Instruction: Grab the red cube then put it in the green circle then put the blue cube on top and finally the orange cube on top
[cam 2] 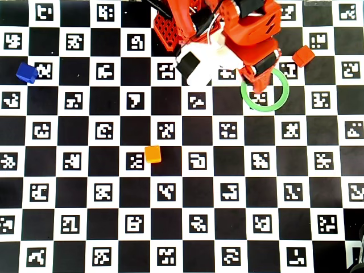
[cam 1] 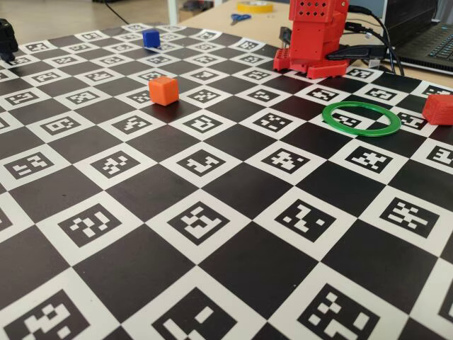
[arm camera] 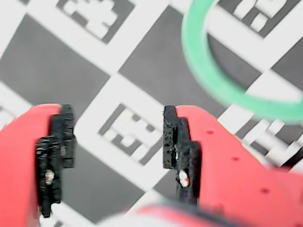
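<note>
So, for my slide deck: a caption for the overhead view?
Open hand over the empty green circle; red cube, blue cube, orange cube scattered.

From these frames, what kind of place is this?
Probably a lab or workshop desk: a marker-printed checkerboard mat covers the table, with scissors, a tape roll and a laptop behind.

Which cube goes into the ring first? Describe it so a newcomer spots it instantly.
In the overhead view, start at the red robot arm at the top edge of the checkered marker board. Just below it lies the green circle; the red cube sits outside it, up and to the right. It is darker than the orange cube mid-board, and the blue cube lies far left.
</note>
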Motion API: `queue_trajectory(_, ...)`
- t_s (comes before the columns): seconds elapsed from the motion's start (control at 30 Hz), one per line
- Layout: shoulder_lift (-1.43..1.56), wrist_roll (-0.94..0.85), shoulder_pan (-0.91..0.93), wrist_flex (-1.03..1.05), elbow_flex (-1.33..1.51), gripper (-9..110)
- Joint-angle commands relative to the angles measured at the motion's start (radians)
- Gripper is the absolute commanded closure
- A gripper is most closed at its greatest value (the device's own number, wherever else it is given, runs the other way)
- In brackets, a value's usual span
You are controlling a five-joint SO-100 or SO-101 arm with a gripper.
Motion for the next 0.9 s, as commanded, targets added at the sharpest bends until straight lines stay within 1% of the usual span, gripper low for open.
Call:
queue_trajectory(0.0,-0.029,0.057,-0.057,0.038,-0.107,83)
queue_trajectory(0.17,-0.126,0.124,-0.114,0.098,-0.137,80)
queue_trajectory(0.2,-0.141,0.146,-0.12,0.103,-0.138,78)
queue_trajectory(0.27,-0.17,0.204,-0.121,0.114,-0.149,70)
queue_trajectory(0.33,-0.204,0.236,-0.133,0.124,-0.181,69)
queue_trajectory(0.5,-0.267,0.36,-0.209,0.147,-0.255,60)
queue_trajectory(0.67,-0.278,0.423,-0.328,0.149,-0.279,58)
queue_trajectory(0.87,-0.276,0.463,-0.477,0.143,-0.213,56)
